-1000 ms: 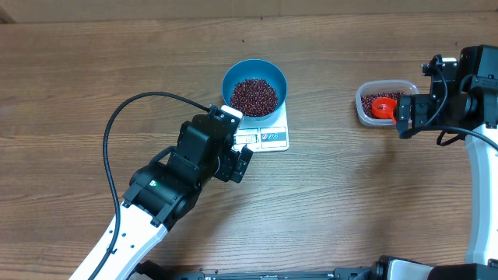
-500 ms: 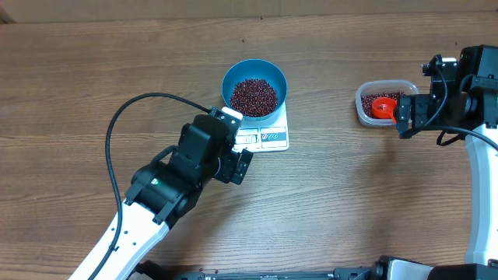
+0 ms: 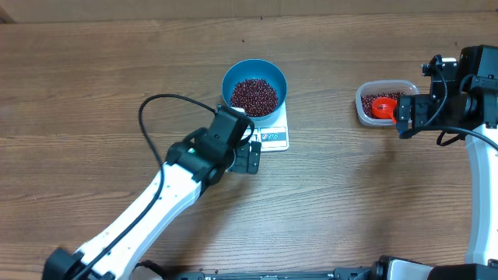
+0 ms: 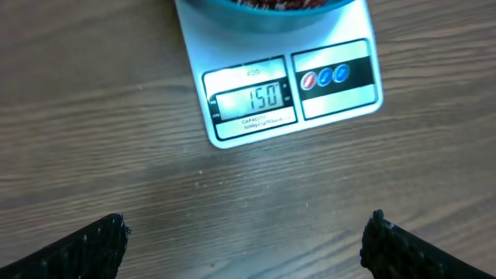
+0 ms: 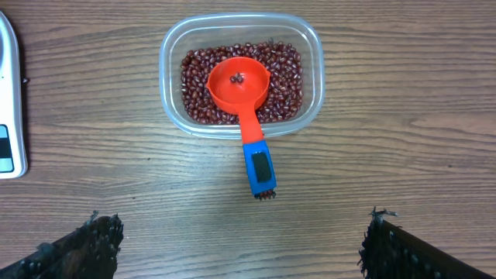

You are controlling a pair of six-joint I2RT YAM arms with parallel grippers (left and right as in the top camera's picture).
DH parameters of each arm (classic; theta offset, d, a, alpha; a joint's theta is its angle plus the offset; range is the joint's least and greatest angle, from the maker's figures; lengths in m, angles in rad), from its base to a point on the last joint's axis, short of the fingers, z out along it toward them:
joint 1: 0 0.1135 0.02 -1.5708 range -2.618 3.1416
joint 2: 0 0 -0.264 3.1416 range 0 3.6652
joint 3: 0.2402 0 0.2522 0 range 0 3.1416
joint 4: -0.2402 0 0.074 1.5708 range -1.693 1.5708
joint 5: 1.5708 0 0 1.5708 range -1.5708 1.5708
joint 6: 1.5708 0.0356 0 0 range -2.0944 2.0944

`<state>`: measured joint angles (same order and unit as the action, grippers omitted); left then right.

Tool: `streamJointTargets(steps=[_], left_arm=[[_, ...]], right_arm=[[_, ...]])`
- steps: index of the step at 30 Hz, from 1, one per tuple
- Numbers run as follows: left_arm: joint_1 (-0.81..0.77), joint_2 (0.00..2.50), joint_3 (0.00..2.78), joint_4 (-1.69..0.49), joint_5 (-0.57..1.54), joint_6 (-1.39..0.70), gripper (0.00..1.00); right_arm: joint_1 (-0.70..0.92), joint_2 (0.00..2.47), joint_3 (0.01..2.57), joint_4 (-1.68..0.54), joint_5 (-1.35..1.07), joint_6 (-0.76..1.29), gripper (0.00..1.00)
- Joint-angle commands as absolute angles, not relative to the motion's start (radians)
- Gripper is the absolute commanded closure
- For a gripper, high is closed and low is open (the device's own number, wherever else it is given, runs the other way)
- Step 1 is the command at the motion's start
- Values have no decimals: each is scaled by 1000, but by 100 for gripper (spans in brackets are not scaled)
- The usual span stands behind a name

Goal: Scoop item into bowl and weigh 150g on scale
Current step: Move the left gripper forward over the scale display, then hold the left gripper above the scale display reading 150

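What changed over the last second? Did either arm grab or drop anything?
The left arm stretched out, shifting the open left gripper right, nearer the scale. Nothing was grabbed or released. The right gripper stayed open and still. The bowl of beans, the tub and the scoop didn't move.

Bench (image 3: 93,93) is wood grain all over, brown streaks, pretty matt. Scale (image 4: 294,93) looks like smooth white plastic with a bit of sheen on the front panel. Bowl (image 3: 230,74) is smooth blue plastic; the beans (image 3: 254,95) in it are dark, with a dull shine. Tub (image 5: 174,46) is clear glossy plastic, scoop (image 5: 238,84) is smooth red plastic with a blue handle tip. The fingers (image 4: 89,248) of the left pincer (image 4: 246,225) are black, rough and grainy-looking.
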<state>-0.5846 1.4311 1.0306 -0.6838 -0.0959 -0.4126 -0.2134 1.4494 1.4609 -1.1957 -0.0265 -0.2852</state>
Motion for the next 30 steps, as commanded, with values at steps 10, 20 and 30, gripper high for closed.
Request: streamJointTargets(steps=[10,20,30], left_arm=[[-627,1562,1030,-588,-85,-525,0],[-628,1563,1030,-589,-93,-529,0],[-628,1563,1030,-594,-93,-528,1]], right_arm=[[-207,1441,1494,-1191,-36,-286,0],[-207,1441,1494,-1191,-36,-286,0],[-207,1441,1494,-1191,-36,-286,0]])
